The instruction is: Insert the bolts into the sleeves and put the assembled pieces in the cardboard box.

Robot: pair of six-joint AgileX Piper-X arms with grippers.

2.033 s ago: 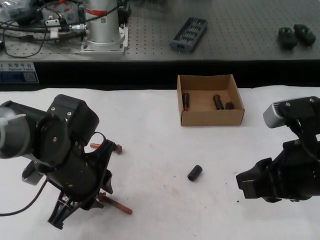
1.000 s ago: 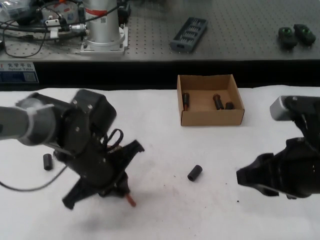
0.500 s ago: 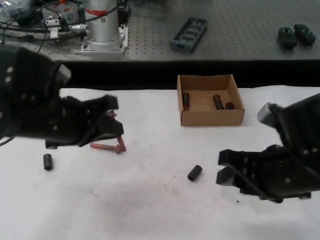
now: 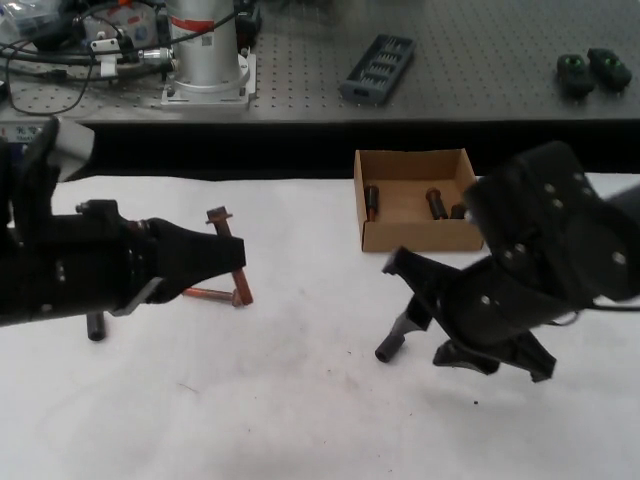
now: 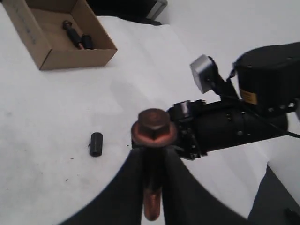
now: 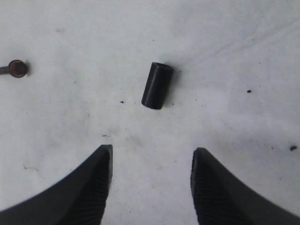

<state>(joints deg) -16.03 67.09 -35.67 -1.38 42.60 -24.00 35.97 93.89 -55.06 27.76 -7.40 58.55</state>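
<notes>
Not yet ready for mating: left tool (image 5: pixel 153 164) clenches bolt (image 5: pixel 153 132) at 9 o'clock, right tool (image 6: pixel 152 159) gapes over sleeve (image 6: pixel 157 86).

Left gripper (image 5: pixel 152 161), at left, clamps a copper-coloured flanged metal bolt (image 5: pixel 152 132). Right gripper (image 6: pixel 152 157), at right, points downward, fingers spread apart.
</notes>
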